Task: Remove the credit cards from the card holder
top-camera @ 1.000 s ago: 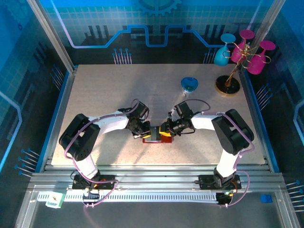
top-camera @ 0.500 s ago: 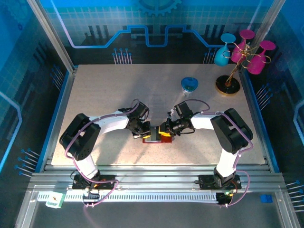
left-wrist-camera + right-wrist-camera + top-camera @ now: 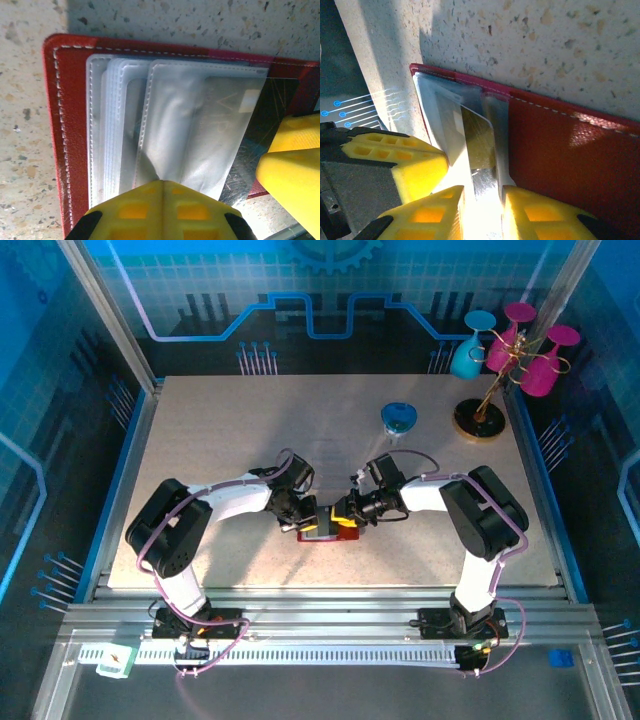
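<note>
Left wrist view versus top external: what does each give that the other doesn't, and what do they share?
Left wrist: the card holder's grey see-through pockets and white stitching, with a dark credit card partly drawn out of a pocket. Top external: a blue glass on the table and a rack of pink and blue glasses at its far right. Shared: the red card holder with the left pincer and right pincer meeting over it.

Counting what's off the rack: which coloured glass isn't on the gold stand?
The blue glass, standing alone on the table left of the stand; the cyan glass and the magenta glasses hang on it.
</note>
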`<state>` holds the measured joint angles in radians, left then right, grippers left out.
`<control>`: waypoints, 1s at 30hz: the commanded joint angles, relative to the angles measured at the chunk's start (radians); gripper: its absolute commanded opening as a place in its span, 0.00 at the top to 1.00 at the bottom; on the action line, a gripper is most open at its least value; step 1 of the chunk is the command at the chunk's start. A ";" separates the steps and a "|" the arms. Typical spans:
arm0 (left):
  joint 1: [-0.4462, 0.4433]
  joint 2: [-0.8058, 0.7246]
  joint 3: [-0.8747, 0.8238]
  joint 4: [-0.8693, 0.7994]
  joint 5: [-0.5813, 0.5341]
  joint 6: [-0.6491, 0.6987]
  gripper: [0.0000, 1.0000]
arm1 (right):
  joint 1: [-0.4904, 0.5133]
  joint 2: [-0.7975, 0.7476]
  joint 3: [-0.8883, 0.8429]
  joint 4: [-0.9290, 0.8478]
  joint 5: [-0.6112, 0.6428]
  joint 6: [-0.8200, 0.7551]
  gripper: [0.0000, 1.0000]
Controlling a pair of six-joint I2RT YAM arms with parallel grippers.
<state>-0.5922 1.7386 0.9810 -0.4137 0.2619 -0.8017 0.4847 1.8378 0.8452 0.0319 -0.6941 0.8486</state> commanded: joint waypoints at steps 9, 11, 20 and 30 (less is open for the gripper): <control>-0.008 0.032 -0.010 -0.046 -0.017 0.026 0.96 | -0.004 -0.004 -0.026 -0.006 0.006 0.006 0.80; -0.009 0.029 -0.009 -0.050 -0.022 0.027 0.96 | -0.007 -0.006 -0.028 -0.009 0.008 0.004 0.82; -0.007 0.004 -0.013 -0.072 -0.053 0.027 0.95 | -0.029 -0.031 -0.043 -0.029 0.028 -0.010 0.90; -0.006 -0.009 -0.031 -0.065 -0.064 0.009 0.94 | -0.066 -0.056 -0.052 -0.087 0.034 -0.056 0.92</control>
<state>-0.5930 1.7355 0.9791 -0.4141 0.2535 -0.8024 0.4423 1.8061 0.8112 0.0040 -0.6888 0.8253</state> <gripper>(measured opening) 0.060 0.087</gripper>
